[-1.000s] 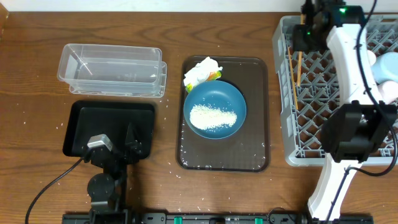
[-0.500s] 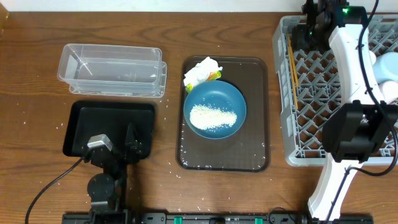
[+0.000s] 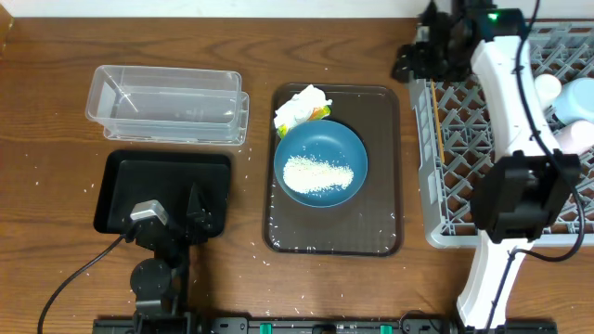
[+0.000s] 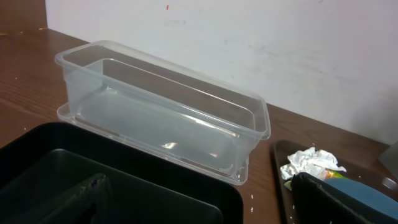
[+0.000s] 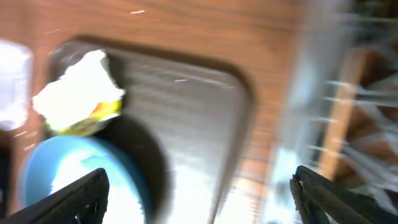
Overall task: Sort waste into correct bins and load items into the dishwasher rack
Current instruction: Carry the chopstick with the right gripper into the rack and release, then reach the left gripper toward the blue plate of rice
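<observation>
The chopsticks [image 3: 436, 109] lie along the left side of the grey dishwasher rack [image 3: 464, 223], apart from any gripper. My right gripper [image 3: 419, 57] hovers open and empty over the rack's far left corner. Its wrist view is blurred; the gripper [image 5: 202, 199] spans the brown tray's edge, with the chopsticks [image 5: 339, 112] to its right. A dark blue bowl [image 3: 320, 165] holds white rice. A crumpled napkin [image 3: 302, 104] and a yellow-green wrapper [image 3: 320, 113] lie behind it. My left gripper [image 3: 181, 211] rests open above the black tray [image 3: 121, 186], near the clear tub [image 3: 167, 102].
The bowl and napkin sit on a brown flat tray [image 3: 380, 186] in the middle. Cups [image 3: 577, 111] stand at the rack's right side, partly behind my right arm. Loose rice grains dot the wooden table [image 3: 251, 250]. The left wrist view shows the clear tub [image 4: 168, 118] ahead.
My right gripper has opened and let go of the chopsticks, which now lie in the rack. It has swung left off the rack toward the brown tray. The left arm is still.
</observation>
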Available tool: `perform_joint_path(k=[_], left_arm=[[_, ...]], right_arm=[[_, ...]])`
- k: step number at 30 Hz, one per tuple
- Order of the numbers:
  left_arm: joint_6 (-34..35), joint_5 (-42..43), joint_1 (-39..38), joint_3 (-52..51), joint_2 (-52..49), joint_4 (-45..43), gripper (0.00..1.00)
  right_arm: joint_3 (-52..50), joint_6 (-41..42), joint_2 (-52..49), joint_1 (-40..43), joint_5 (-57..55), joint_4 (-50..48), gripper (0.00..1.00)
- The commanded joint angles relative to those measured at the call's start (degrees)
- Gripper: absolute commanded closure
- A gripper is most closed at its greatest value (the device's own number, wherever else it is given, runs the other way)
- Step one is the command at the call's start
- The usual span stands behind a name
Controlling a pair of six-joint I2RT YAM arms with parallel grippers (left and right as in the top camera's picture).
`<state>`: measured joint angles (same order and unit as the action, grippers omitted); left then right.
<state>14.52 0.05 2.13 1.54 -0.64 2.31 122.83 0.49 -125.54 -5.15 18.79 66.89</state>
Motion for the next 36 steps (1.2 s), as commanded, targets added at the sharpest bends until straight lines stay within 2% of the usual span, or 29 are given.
perform_joint_path(k=[1,5,11,24,28,32,36], left_arm=[[-0.98,-0.66,-0.24,-1.31,0.04,1.86,0.05],[-0.98,-0.66,-0.24,-1.31,0.04,1.86,0.05],[-0.98,-0.66,-0.24,-1.31,0.04,1.86,0.05],[-0.98,-0.66,-0.24,-1.31,0.04,1.86,0.05],[-1.66,-5.31,-0.17,-1.31,0.04,1.38,0.05],[-4.44,-5.64,-0.17,-1.31,0.02,1.33,0.05],[-2.78,-4.96,-0.17,-1.31,0.04,-0.37,0.05]], right_arm=[[-0.37,-0.11,-0.5,-3.67,5.62,0.24,0.01],[-0.37,-0.13,-0.5,-7.87,3.89,-0.39,0.01],[-0.37,-0.09,-0.5,-11.43,-7.04,-2.25,0.01],[-0.37,0.28,-0.48,-8.55,-7.91,-6.78,0.01],[-0.37,0.2,-0.48,-8.37,-8.61,-9.84,0.01],[-0.37,0.09,-0.48,-8.37,-9.77,-9.88,0.01],[-0.37,0.09,-0.48,-8.44,-9.75,-9.88,0.01]])
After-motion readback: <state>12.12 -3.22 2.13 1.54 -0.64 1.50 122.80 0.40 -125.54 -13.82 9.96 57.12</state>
